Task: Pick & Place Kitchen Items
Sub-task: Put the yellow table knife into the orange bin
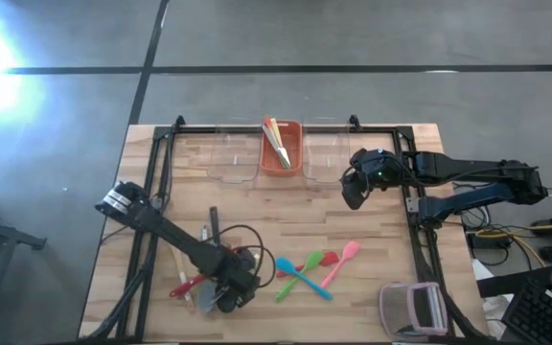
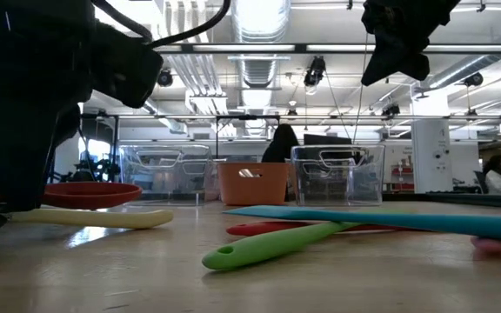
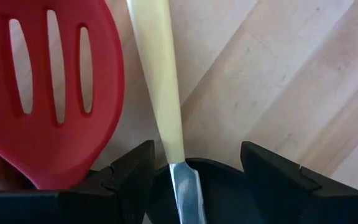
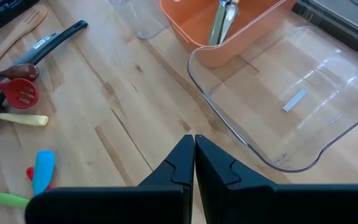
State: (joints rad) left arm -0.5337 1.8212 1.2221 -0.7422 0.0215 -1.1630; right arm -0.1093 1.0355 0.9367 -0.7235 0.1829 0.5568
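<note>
Two dark jointed arms with black cables, the right arm (image 1: 477, 187) partly blue, a green light at its wrist.

Open-plan lab: exposed ceiling ducts (image 2: 259, 35), workstations behind.

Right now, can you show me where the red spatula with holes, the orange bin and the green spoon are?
red slotted spatula (image 3: 48, 93), left wrist view, on its blade beside the slots.
orange bin (image 1: 281, 158), high view, on its near wall.
green spoon (image 2: 272, 247), low view, on its handle.
</note>
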